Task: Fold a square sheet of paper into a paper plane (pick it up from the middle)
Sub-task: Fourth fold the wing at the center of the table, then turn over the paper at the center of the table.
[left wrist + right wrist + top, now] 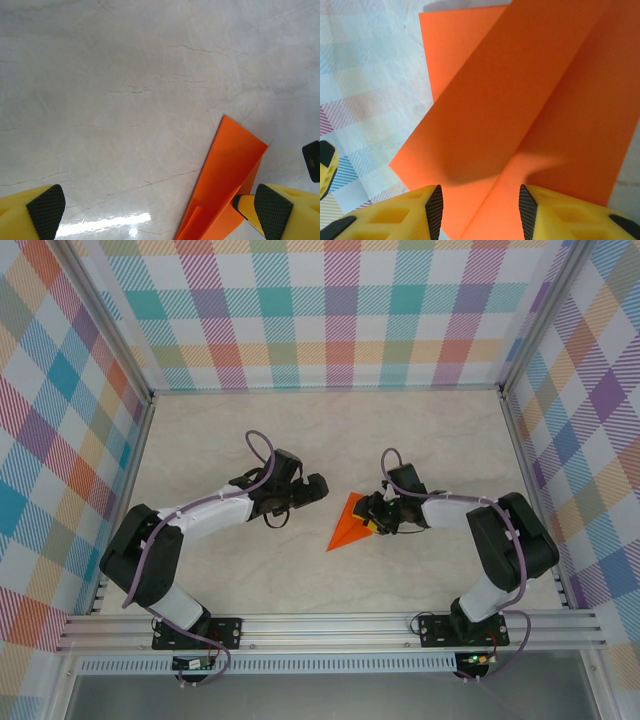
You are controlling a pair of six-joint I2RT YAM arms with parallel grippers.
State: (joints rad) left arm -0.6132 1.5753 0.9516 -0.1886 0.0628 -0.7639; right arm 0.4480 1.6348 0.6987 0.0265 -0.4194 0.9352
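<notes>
The square sheet of paper is bright orange and folded into a pointed wedge on the pale table, its tip toward the near left. My right gripper is over its right edge. In the right wrist view the jaws stand partly apart, with creased orange paper spanning the gap and neither pad pinching it. My left gripper hovers just left of the paper, wide open and holding nothing. In the left wrist view the paper lies beside the right pad.
A yellow fingertip of the right gripper touches the paper's lower edge in the left wrist view. Plaid walls enclose the marbled table on three sides. An aluminium rail runs along the near edge.
</notes>
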